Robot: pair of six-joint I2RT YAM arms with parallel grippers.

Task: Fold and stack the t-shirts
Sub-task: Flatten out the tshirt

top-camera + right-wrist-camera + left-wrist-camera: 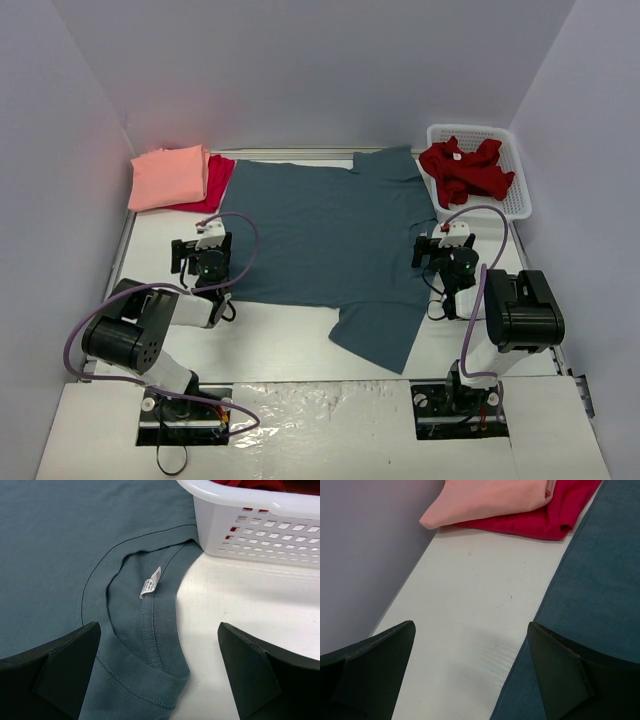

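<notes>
The slate-blue t-shirt (320, 230) lies spread flat across the middle of the bench (280, 335), hem toward the left edge, collar (162, 630) toward the right, one sleeve pointing at the near edge. The left gripper (470, 630) stands at the hem with its fingers (375, 670) wide apart and nothing between them: one is over bare bench, the other over the blue cloth. The right gripper (160, 630) straddles the collar (its white label (151, 581) showing), jaws also spread and holding nothing, one finger over the shirt and one over bare bench. In the far left corner the folded salmon-pink t-shirt (168, 177) rests on the crimson t-shirt (213, 180), just beside the blue hem. The dark red t-shirt (465, 170) sits crumpled in the white basket (515, 200) at the far right corner, just beyond the collar.
</notes>
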